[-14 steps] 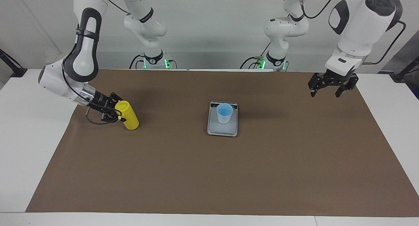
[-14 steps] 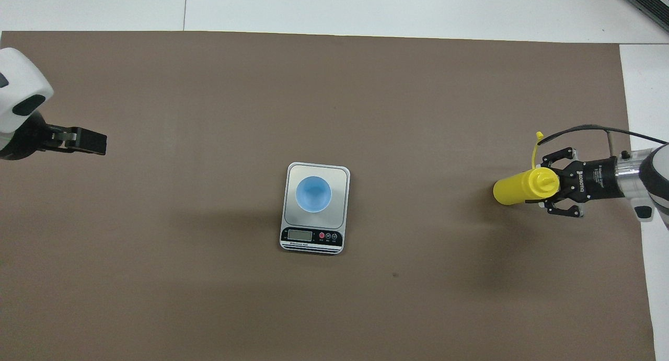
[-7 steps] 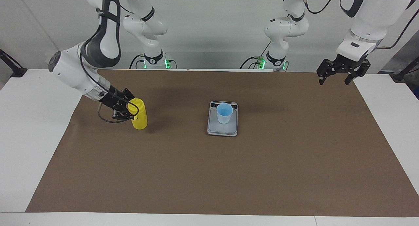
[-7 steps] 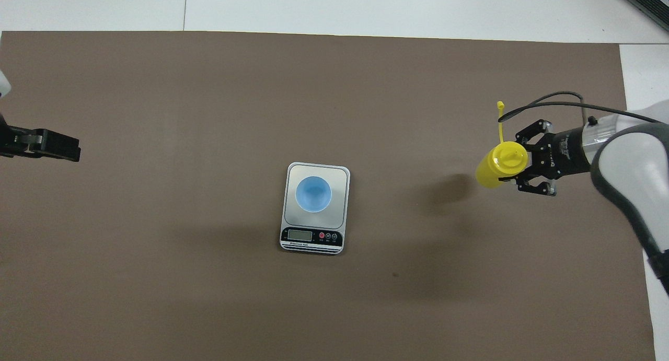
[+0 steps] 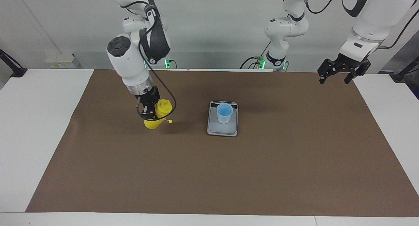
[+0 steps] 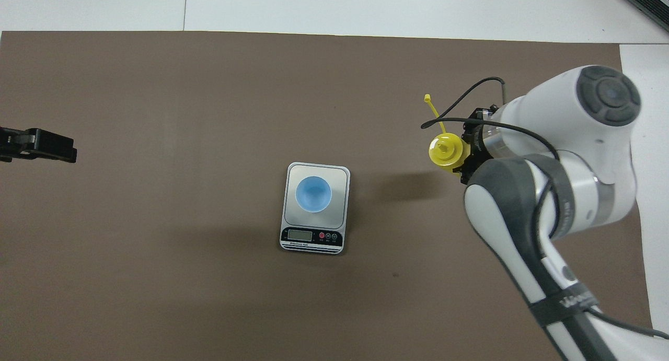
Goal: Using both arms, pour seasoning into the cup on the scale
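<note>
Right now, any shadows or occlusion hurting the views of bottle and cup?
Facing view: soft shadow on the mat beside the yellow bottle; cup on the scale evenly lit. Overhead view: the right arm covers most of the right gripper; only the bottle's top shows; cup unobstructed.

The cup (image 5: pixel 224 113) is standing on the scale (image 5: pixel 222 126), which is lying near the middle of the table (image 5: pixel 209 173). The seasoning (image 5: pixel 157 117) is up in the air beside the scale toward the right arm's end, gripped by the right pincer (image 5: pixel 151 110). The left pincer (image 5: pixel 342 72) is hanging over the left arm's end, well apart from the scale.
</note>
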Tool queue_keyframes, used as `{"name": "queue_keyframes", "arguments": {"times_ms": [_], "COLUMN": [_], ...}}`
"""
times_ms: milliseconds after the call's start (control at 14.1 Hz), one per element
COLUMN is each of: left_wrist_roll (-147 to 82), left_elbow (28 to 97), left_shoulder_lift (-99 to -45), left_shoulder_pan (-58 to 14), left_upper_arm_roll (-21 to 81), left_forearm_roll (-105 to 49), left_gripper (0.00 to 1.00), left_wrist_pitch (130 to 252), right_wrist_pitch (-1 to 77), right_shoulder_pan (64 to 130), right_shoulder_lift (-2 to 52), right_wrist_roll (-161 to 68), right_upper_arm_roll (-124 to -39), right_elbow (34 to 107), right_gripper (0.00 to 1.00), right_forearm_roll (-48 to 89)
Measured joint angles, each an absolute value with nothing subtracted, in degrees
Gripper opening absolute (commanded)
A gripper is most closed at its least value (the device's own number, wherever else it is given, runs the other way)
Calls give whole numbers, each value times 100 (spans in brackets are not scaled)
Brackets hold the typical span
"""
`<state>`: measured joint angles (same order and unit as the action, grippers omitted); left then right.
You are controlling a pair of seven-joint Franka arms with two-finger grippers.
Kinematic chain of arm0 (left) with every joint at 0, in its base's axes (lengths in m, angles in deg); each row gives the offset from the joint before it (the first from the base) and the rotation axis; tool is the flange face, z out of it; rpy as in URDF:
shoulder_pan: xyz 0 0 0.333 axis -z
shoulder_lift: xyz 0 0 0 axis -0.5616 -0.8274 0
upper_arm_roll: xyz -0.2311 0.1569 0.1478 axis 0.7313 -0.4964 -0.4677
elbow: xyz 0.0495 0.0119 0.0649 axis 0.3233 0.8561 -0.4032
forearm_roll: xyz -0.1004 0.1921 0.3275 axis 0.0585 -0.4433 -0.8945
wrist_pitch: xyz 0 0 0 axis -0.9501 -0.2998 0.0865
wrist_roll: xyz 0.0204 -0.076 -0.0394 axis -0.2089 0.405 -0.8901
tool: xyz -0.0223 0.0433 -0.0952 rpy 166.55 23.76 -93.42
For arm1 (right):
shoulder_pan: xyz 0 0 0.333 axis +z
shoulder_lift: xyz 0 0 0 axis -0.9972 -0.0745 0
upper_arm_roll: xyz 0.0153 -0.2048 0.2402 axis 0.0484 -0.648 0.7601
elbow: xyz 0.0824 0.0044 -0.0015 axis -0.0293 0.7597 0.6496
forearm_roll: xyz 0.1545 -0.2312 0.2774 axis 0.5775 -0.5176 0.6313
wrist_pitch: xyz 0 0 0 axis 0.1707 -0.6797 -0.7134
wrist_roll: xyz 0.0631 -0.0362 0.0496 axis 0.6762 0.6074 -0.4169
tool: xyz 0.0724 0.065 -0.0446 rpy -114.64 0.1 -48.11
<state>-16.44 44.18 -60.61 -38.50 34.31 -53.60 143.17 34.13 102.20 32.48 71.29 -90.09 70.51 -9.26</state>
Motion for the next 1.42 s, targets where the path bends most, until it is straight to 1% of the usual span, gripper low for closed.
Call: {"name": "queue_keyframes", "arguments": {"times_ms": [142, 354, 567, 709, 851, 993, 1134, 1418], "left_wrist_roll": [-1644, -1644, -1644, -1644, -1644, -1647, -1647, -1651], "left_elbow": [4413, 4422, 4431, 4431, 4432, 4432, 4433, 4433], "left_shoulder_lift": [-6061, -6060, -6059, -6059, -6059, -6059, -6059, -6059], "left_shoulder_pan": [-3878, -3874, -3854, -3849, -3840, -3842, -3840, -3843], "left_upper_arm_roll": [3433, 3511, 3546, 3546, 3549, 3539, 3548, 3530], "left_forearm_roll": [-5323, -5311, -5309, -5309, -5308, -5308, -5308, -5308], "left_gripper": [100, 100, 100, 100, 100, 100, 100, 100], "left_wrist_pitch": [14311, 14299, 14293, 14292, 14289, 14289, 14287, 14287], "right_wrist_pitch": [3256, 2849, 2743, 2449, 1998, 1732, 1649, 1465], "right_shoulder_pan": [10712, 11237, 11691, 11972, 12453, 12813, 12960, 13152], "right_shoulder_lift": [3045, 2615, 2271, 2076, 1635, 1202, 1054, 1048], "right_wrist_roll": [7564, 7855, 8108, 8126, 8150, 8214, 8215, 8211], "right_upper_arm_roll": [-8997, -8993, -8993, -8986, -8983, -8985, -8987, -8986], "right_elbow": [6669, 5998, 5732, 5657, 5340, 4989, 4852, 4859], "right_gripper": [0, 0, 0, 0, 0, 0, 0, 0], "right_forearm_roll": [-1716, -2547, -3516, -4111, -4797, -5185, -5475, -5970]}}
